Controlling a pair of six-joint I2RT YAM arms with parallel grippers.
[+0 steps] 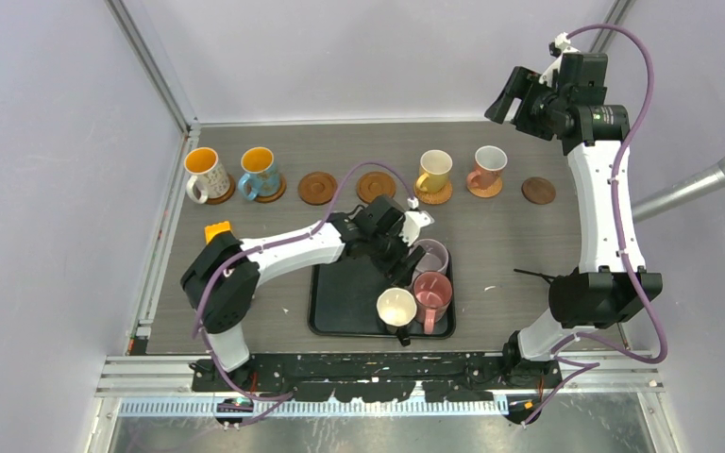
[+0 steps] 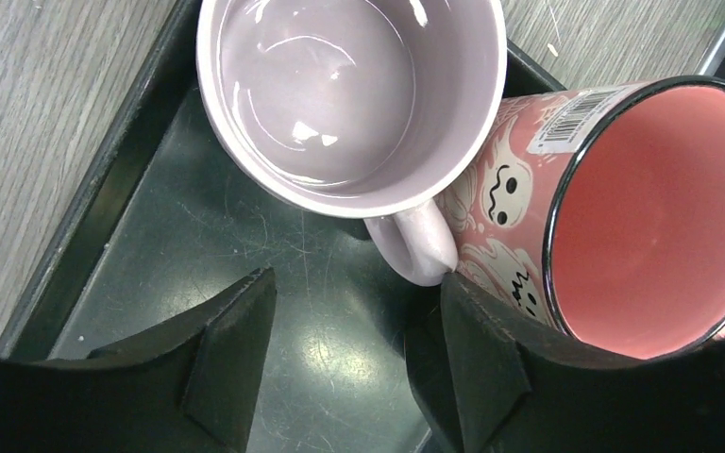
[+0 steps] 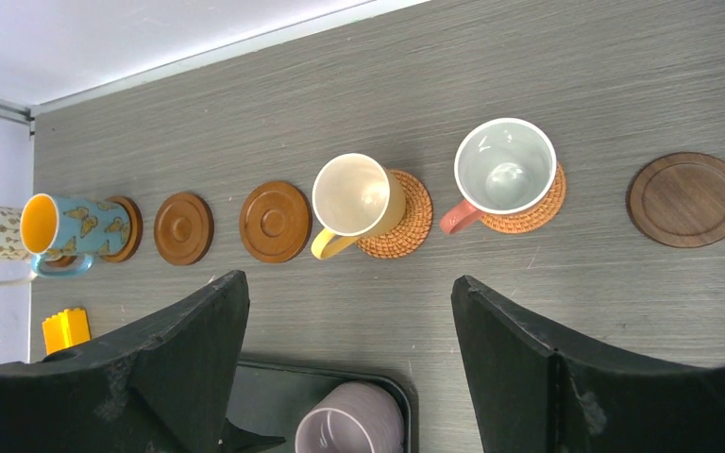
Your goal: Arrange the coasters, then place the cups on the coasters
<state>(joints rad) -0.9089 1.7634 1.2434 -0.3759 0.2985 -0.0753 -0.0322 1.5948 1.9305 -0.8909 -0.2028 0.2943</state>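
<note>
Coasters lie in a row across the far table; two brown ones (image 1: 317, 187) (image 1: 376, 186) and a dark one (image 1: 538, 191) are bare. Four cups stand on the others: white (image 1: 203, 175), blue (image 1: 260, 173), yellow (image 1: 434, 173), pink-handled (image 1: 488, 168). A lilac cup (image 2: 349, 94), a pink ghost-print cup (image 2: 661, 208) and a cream cup (image 1: 396, 307) sit in the black tray (image 1: 340, 307). My left gripper (image 2: 357, 278) is open low over the tray, its right fingertip touching the lilac cup's handle (image 2: 415, 245). My right gripper (image 3: 349, 278) hangs open and empty, high above the row.
A yellow toy block (image 1: 217, 229) lies near the table's left side, beside the left arm's elbow. Metal frame posts and grey walls close the table at left and back. The right arm (image 1: 599, 217) stands upright along the right side.
</note>
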